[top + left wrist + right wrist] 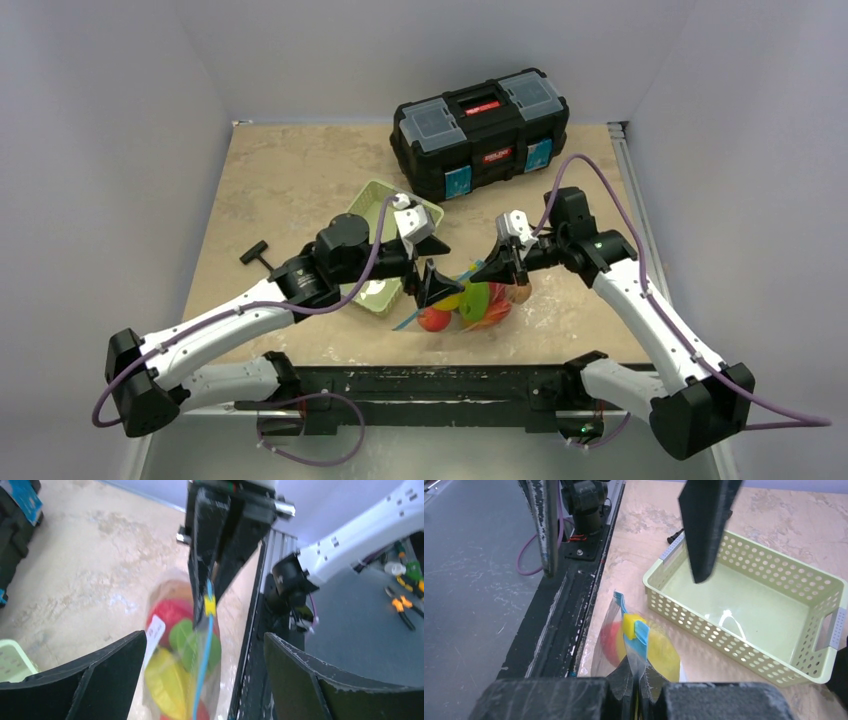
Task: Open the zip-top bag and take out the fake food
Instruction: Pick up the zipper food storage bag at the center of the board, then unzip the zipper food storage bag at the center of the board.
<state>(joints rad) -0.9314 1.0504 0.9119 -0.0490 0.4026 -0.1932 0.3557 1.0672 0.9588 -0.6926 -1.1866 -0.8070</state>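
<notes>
Bench: the bench point(290, 170) before you is beige, marbled like stone.
Walls: plain pale grey walls point(110, 120) close you in left, back and right.
Near edge: a black rail point(440, 385) runs along it.
Floor: the floor point(469, 580) beyond that rail is dull grey.
Far edge: a black toolbox point(482, 130) stands there.

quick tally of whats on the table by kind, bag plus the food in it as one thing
toolbox: 1
basket: 1
zip-top bag holding the fake food: 1
small black T-shaped tool: 1
total: 4
</notes>
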